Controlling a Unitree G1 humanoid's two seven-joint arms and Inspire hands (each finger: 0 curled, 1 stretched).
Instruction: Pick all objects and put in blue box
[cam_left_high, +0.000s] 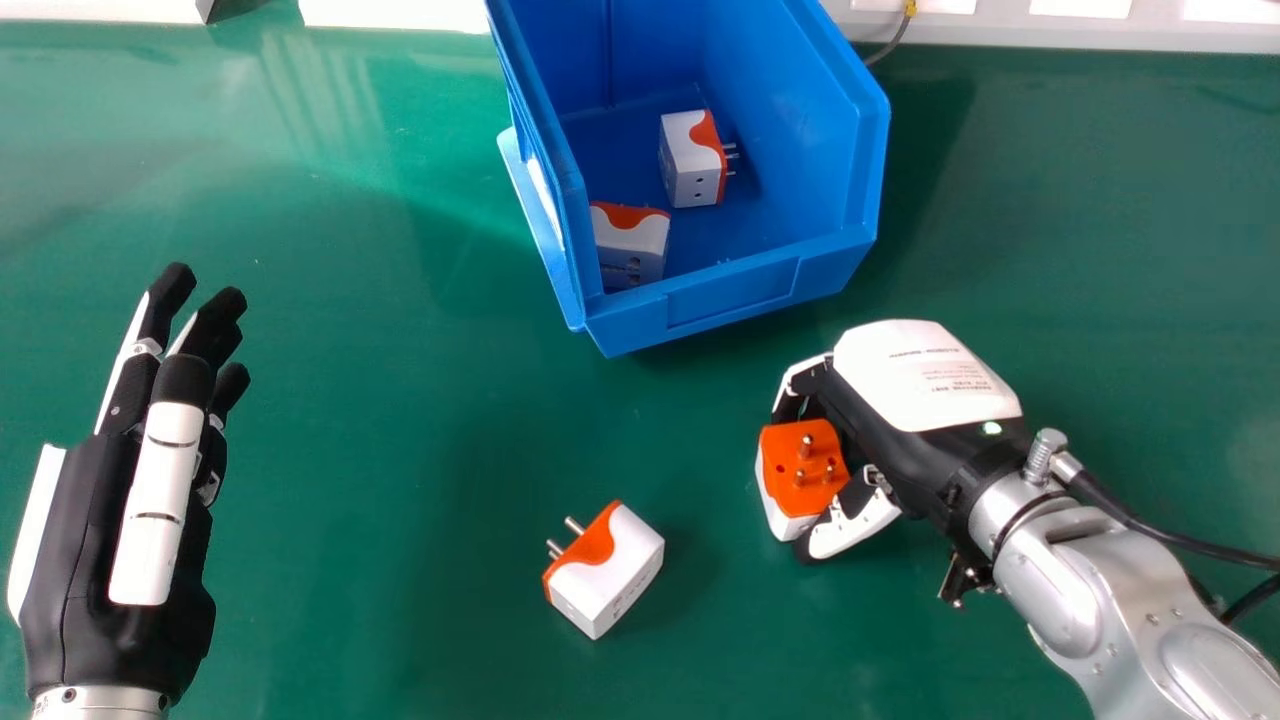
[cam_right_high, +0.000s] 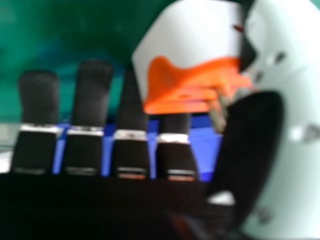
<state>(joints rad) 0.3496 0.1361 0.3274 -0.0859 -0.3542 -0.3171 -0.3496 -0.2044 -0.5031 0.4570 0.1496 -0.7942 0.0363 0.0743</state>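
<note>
Head view first: I've got my right hand (cam_left_high: 925, 375) over the desk (cam_left_high: 400, 420), closed partway, pinching an orange-and-white adapter (cam_left_high: 805, 465) between thumb and fingers, its pins facing up! Another adapter (cam_left_high: 610, 570) lies loose on the desk, nearer me, pins angled to the left. Toward the desk's far edge sits the blue box (cam_left_high: 730, 295), and there are two in it: one adapter in its near left corner (cam_left_high: 632, 245), one farther back (cam_left_high: 690, 160) with pins toward the right wall. My left hand (cam_left_high: 75, 560) is over on the left, fingers extended, holding nothing.

Over to the right hand view: the held adapter is up against my thumb (cam_right_high: 300, 150), fingers (cam_right_high: 37, 100) alongside, blue box behind them.
</note>
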